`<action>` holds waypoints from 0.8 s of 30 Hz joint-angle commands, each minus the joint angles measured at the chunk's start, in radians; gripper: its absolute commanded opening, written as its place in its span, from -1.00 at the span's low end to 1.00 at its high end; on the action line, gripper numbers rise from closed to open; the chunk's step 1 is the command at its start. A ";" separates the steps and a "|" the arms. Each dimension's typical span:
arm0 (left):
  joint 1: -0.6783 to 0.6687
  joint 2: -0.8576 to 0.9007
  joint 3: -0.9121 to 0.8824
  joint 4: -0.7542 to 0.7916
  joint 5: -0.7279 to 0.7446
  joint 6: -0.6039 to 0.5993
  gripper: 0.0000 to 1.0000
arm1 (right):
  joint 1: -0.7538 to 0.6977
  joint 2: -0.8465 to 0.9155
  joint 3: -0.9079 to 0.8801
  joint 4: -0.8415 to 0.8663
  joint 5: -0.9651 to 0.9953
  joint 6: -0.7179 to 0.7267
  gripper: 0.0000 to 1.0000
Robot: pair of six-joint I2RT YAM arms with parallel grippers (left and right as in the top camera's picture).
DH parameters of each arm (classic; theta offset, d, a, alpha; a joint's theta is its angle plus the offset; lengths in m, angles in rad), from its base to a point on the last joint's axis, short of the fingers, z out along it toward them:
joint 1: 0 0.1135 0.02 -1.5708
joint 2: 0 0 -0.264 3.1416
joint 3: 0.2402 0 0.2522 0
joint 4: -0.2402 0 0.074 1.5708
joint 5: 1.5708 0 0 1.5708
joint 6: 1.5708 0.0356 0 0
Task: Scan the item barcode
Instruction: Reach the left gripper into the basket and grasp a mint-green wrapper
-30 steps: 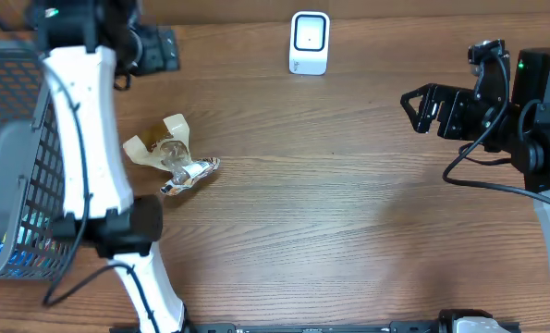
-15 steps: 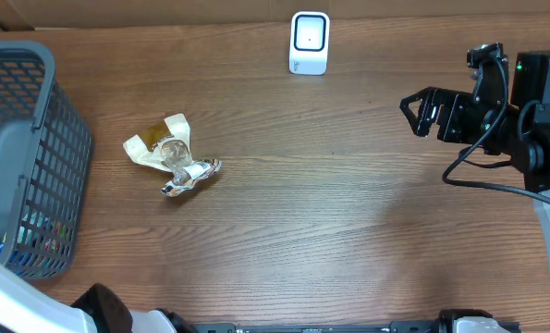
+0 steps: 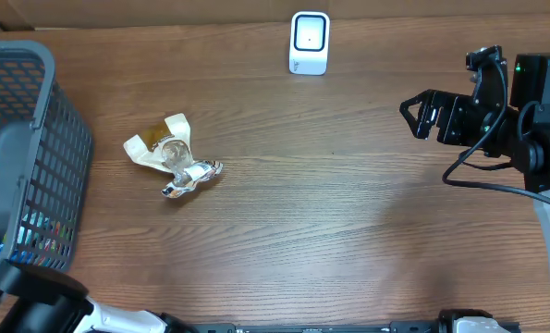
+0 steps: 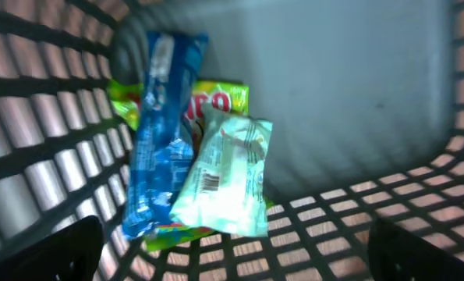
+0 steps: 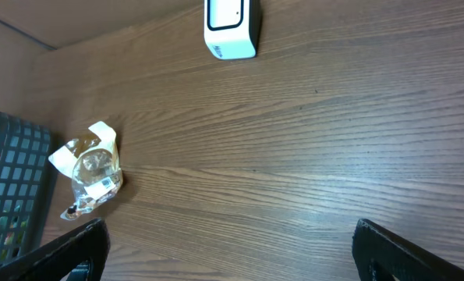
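Not far along, as far as I can tell: nothing is at the scanner [image 3: 310, 42], which stands alone at the far edge of the table [image 3: 348, 231], w/ bare wood all around it. The left arm [image 3: 34, 301] is down at the near left corner by the basket [image 3: 71, 157], and its wrist view looks straight into the basket's bottom. The left pincer [image 4: 235, 254] is spread wide w/ nothing between the fingers, hanging above the pile and not touching it. In there a pale green pkt [image 4: 224, 176] lies on top, its barcode [image 4: 210, 182] facing up, w/ a blue pkt [image 4: 157, 133] beside it, partly under its left edge, and a yellow-green pkt [image 4: 216, 97] beneath both. That view is a bit blurred, so I can't read any print. One more item, a crumpled clear wrapper [image 3: 171, 157], lies on the table btwn basket and scanner, nearer the basket, w/ a small white label showing; whether it's been scanned I can't tell. The right pincer [image 3: 413, 113] is open too and empty, off at the right side, well apart from everything. So I'd say this is the reach-in stage: a pkt has yet to be gripped, most likely the pale green one. Lifting it out, carrying it over and turning its code toward the scanner's face all remain to do.
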 commanded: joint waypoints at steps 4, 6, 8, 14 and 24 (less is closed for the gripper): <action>-0.027 0.069 -0.123 0.053 -0.011 0.002 1.00 | 0.004 -0.008 0.024 0.004 -0.006 0.000 1.00; -0.027 0.088 -0.169 0.087 -0.010 0.000 1.00 | 0.004 -0.008 0.024 0.000 -0.006 0.000 1.00; -0.027 0.101 -0.211 0.126 -0.010 -0.003 1.00 | 0.004 -0.008 0.024 -0.002 -0.006 0.000 1.00; -0.043 0.128 -0.310 0.238 -0.012 -0.011 0.95 | 0.004 -0.008 0.024 -0.001 -0.006 0.000 1.00; -0.092 0.131 -0.448 0.381 -0.062 -0.037 0.53 | 0.004 -0.008 0.024 -0.002 -0.006 0.000 1.00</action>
